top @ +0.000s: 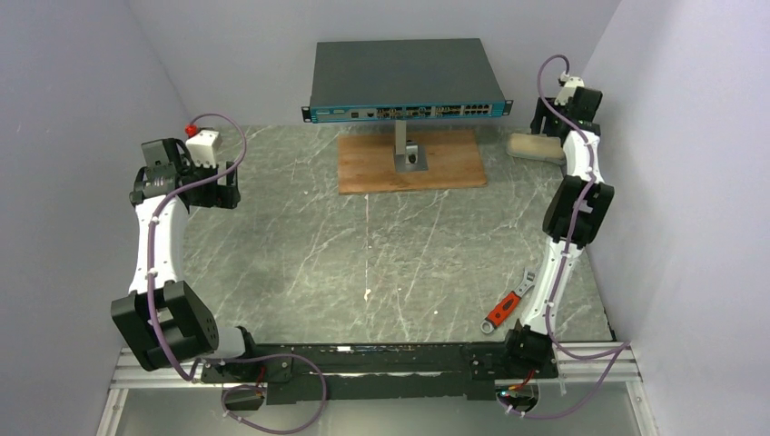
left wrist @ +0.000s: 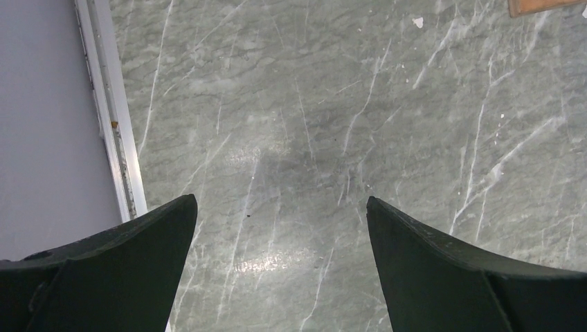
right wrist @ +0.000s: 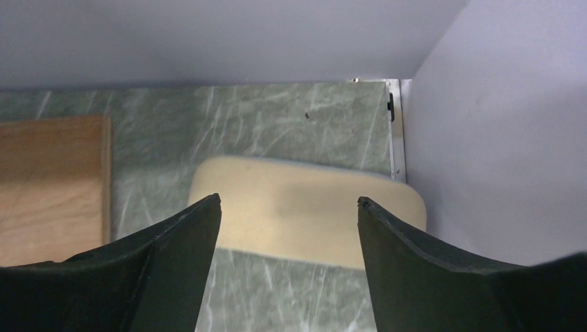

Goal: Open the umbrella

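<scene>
Our right claw [right wrist: 289,199] hangs open over a cream case [right wrist: 311,228] at the bench's [right wrist: 277,117] one o'clock corner, and the left claw [left wrist: 280,200] gapes at nine — no umbrella in sight. We judge it light and firm, best taken across its narrow width.

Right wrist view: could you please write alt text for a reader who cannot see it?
The open right tool frames a cream oval case lying on the grey-green marble table, near the corner of pale walls. A wooden board shows at left.

Grey-green marbled table [top: 363,254] (white veins), cream case [right wrist: 304,207]
</scene>
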{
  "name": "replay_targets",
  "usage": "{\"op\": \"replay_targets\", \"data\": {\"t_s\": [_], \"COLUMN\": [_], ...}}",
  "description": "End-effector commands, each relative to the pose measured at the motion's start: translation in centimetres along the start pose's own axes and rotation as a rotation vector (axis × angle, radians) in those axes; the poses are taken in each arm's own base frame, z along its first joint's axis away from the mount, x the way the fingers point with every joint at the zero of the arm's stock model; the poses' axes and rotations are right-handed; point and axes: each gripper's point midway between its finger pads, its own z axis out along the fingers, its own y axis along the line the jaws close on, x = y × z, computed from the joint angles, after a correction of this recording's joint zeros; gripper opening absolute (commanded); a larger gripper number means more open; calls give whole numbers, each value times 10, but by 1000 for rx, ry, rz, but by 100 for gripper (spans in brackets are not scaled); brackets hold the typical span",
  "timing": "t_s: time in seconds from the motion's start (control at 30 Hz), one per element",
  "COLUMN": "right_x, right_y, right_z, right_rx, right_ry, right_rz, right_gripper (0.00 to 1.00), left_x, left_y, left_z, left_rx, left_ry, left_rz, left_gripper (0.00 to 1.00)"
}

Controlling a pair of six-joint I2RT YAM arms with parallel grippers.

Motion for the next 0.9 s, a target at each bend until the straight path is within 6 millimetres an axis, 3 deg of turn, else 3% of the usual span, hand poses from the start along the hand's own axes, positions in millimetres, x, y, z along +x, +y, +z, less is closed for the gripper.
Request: {"op": "replay_targets", "data": {"t_s": [0.0, 0.33, 0.53, 0.73, 0.87], "right_x": [-28, -36, -11, 19, 34], "right_y": [-28, -42, -37, -28, -18], "right_z": [18, 58, 77, 73, 58], "right_rx": [93, 162, 164, 117, 66], "right_ry": [-144, -255, -206, -90, 17], "right_rz": [36, -11, -61, -76, -97], "right_gripper": [71, 75, 77, 73, 69], "left_x": [-10, 9, 16, 12, 4], "left_y": [0, 6, 7, 10, 15], "left_z": [-2, 2, 5, 4, 3], "left_rx": [7, -26, -33, -42, -64], "left_ry": [-17, 54, 79, 74, 60], "left_rz": [22, 20, 16, 16, 16], "left_gripper": [98, 98, 98, 98, 98]}}
